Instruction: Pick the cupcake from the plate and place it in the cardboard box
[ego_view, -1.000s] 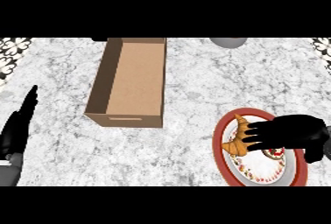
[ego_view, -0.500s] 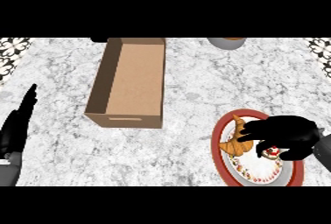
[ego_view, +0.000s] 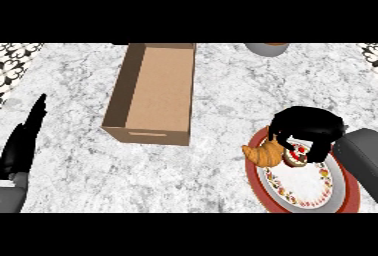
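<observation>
A red-rimmed plate (ego_view: 310, 192) lies at the lower right of the marble counter. On its upper left edge rests a golden croissant (ego_view: 263, 153). The cupcake (ego_view: 297, 156), dark with a red and white top, sits just right of the croissant. My right hand (ego_view: 306, 129) hangs over the plate's upper part, its fingers curled down on both sides of the cupcake and hiding much of it. The open cardboard box (ego_view: 153, 91) stands at the upper left, long side running away from me. My left hand (ego_view: 24, 140) rests at the left edge, fingers straight and pointing up.
A grey round vessel (ego_view: 266, 48) shows at the top edge, right of the box. Patterned tiles (ego_view: 16, 57) border the counter at the upper left. Bare marble (ego_view: 221, 95) lies between box and plate.
My right hand has moved left and away toward the plate's far edge, and its fingers have curled round the cupcake. The view has tilted slightly. The left hand has stayed put.
</observation>
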